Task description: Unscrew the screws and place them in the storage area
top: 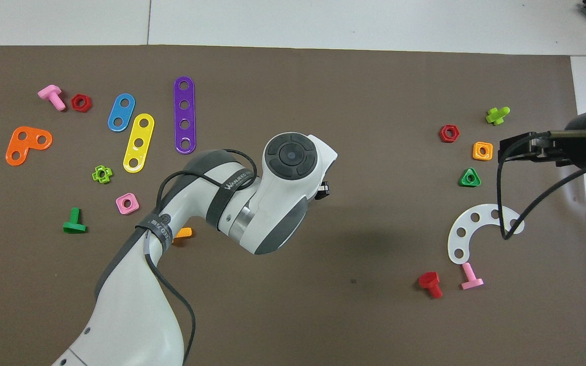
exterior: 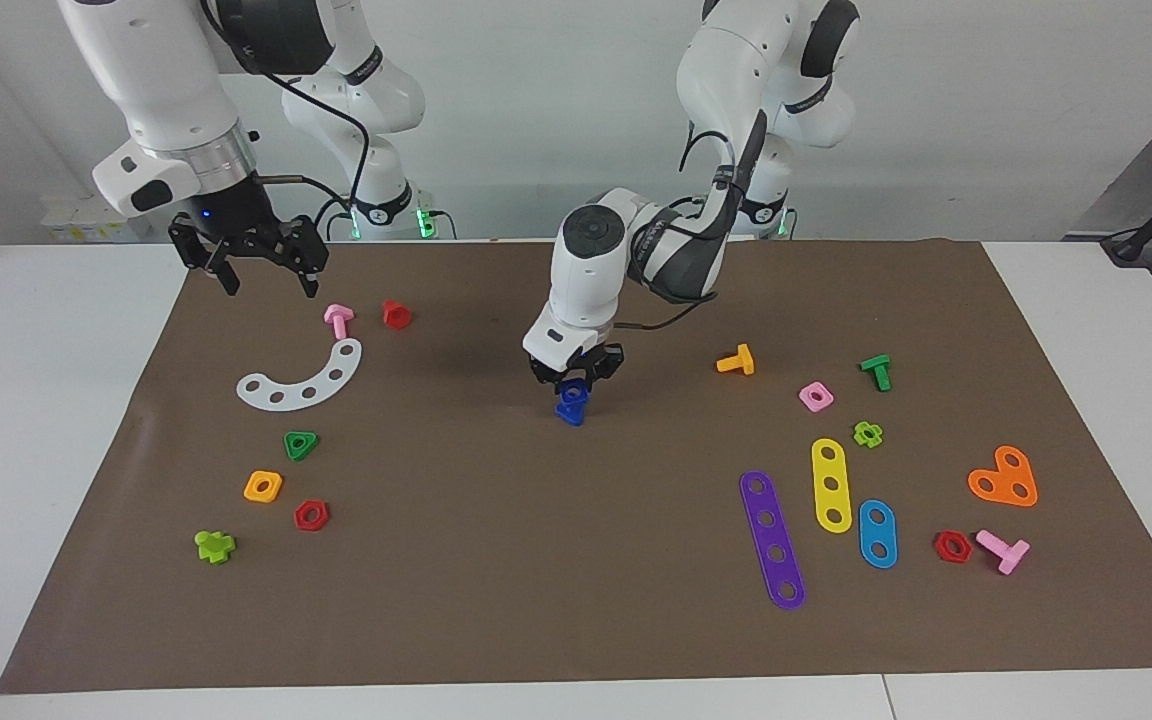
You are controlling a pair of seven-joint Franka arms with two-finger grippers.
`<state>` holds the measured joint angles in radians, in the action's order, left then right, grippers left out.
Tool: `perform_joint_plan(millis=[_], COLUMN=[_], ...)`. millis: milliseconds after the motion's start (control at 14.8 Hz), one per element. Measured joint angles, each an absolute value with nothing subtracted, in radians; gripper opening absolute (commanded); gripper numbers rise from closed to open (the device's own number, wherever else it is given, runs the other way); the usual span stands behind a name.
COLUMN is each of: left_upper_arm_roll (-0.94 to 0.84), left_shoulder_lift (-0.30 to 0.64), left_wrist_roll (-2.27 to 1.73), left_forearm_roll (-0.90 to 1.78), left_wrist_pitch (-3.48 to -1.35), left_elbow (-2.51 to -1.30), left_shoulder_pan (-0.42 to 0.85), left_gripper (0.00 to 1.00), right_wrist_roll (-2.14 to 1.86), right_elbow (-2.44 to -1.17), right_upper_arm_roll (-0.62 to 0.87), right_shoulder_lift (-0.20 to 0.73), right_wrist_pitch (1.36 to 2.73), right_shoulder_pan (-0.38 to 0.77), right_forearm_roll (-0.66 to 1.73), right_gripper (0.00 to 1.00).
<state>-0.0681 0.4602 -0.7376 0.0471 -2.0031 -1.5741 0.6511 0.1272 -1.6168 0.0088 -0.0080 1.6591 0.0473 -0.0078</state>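
Observation:
The dark-blue bolt stands near the middle of the brown mat with its triangular head down. My left gripper points straight down over it and its fingers hold the blue nut above the head. In the overhead view the left wrist hides the bolt, and only a bit of the gripper shows. The storage area is bare mat beside the white curved strip, green triangular nut, orange square nut and red hex nut. My right gripper hangs open and empty above the mat's edge, near the orange square nut.
A red bolt lies by the pink one. Toward the left arm's end lie an orange bolt, a green bolt, a pink nut, purple, yellow and blue strips, and an orange plate.

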Motion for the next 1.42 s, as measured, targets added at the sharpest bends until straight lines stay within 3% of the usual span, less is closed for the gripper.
perform_joint_plan(millis=[337,607,809,1011,1348,1416], left_upper_arm_roll=[-0.062,-0.061,-0.061,-0.061,-0.062,-0.062], left_shoulder_lift=[0.467,0.465,0.464,0.446,0.381,0.371], left_wrist_roll=[-0.669,-0.432,-0.203,-0.063,0.031,0.034], left_forearm_roll=[0.047,0.046,0.046,0.047,0.047,0.047], left_wrist_pitch=[-1.903,-1.890,-1.890,-1.978,-2.235,-2.239], left_elbow=[-1.479,-1.471,-1.496,-1.591,-1.881,-1.899], left_shoulder_pan=[0.514,0.374,0.263,0.201,0.189,0.189], left_gripper=[0.22,0.20,0.20,0.23,0.31,0.39], right_wrist_roll=[0.193,0.371,0.483,0.545,0.573,0.576], right_elbow=[-1.678,-1.752,-1.771,-1.776,-1.779,-1.780], right_upper_arm_roll=[0.022,0.028,0.030,0.030,0.030,0.030], right_shoulder_lift=[-0.009,0.009,0.073,0.160,0.263,0.281], right_wrist_pitch=[1.746,1.866,1.956,2.045,2.148,2.170], right_shoulder_pan=[0.105,0.258,0.364,0.446,0.512,0.516], right_forearm_roll=[-0.006,-0.006,-0.007,-0.007,-0.013,-0.013], right_gripper=[0.99,0.98,0.96,0.96,0.92,0.92])
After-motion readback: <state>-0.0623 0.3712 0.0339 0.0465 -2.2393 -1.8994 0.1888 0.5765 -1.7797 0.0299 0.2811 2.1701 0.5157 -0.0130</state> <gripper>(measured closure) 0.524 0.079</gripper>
